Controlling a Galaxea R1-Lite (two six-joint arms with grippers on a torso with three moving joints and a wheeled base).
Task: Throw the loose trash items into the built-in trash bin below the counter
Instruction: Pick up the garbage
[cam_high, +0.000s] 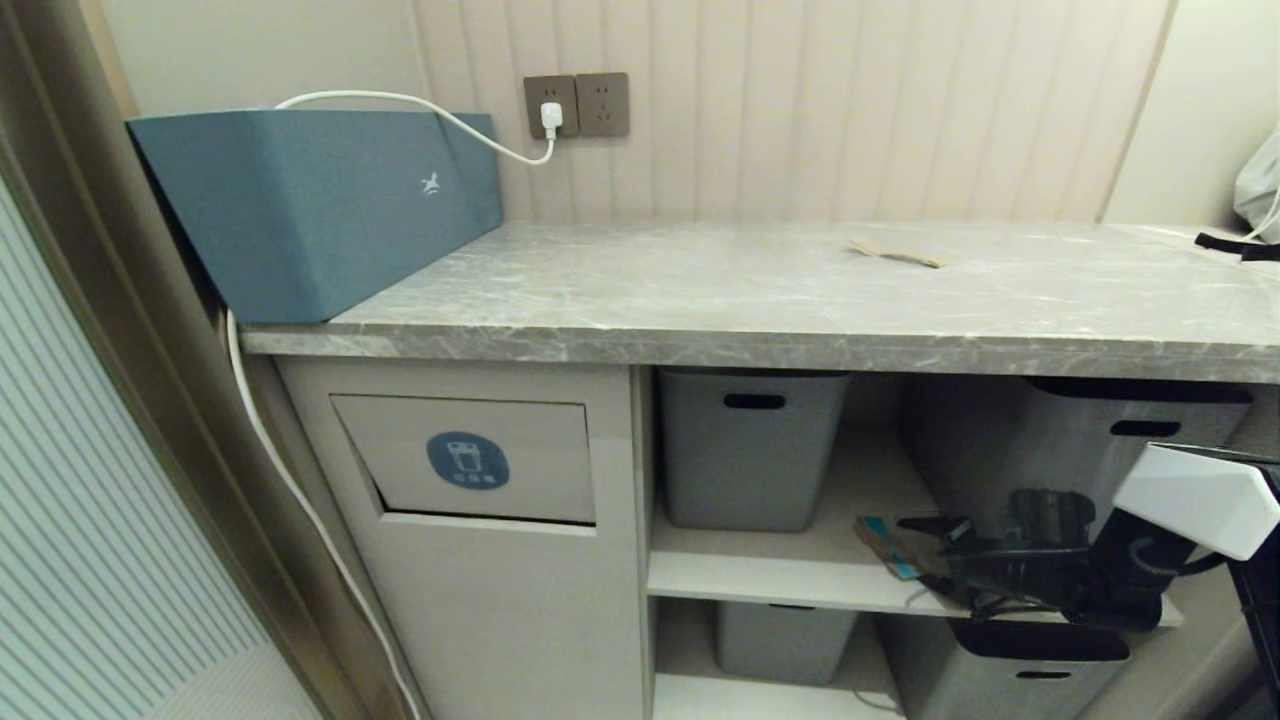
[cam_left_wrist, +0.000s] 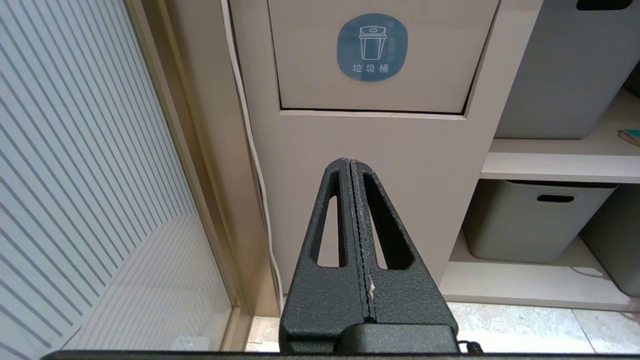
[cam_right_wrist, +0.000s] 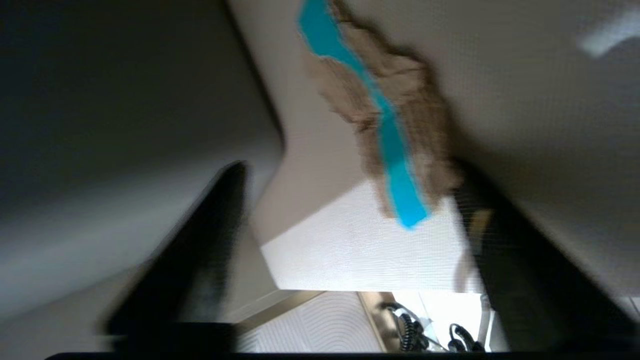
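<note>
Along a ribbed beige wall, a wide grey marble worktop (cam_high: 700, 290) is carrying a long blue-teal box (cam_high: 320, 205) at its left end and one flat brown scrap (cam_high: 897, 253) toward the right. Below it, the built-in trash bin (cam_high: 470, 455) is showing its flap with the round blue sticker, shut. To the right, grey tubs (cam_high: 745, 445) are crowding open shelves. At the middle shelf (cam_high: 770, 575), the right gripper (cam_high: 925, 545) is reaching with its jaws spread around a torn teal-and-brown cardboard scrap (cam_right_wrist: 385, 130), not yet clamping it. The left gripper (cam_left_wrist: 356, 200) is hanging before the bin front, jaws pressed together and empty. Judging ahead, the thin scrap may slide along the shelf or slip free during closing, and the tubs and shelf edge may snag the arm.
</note>
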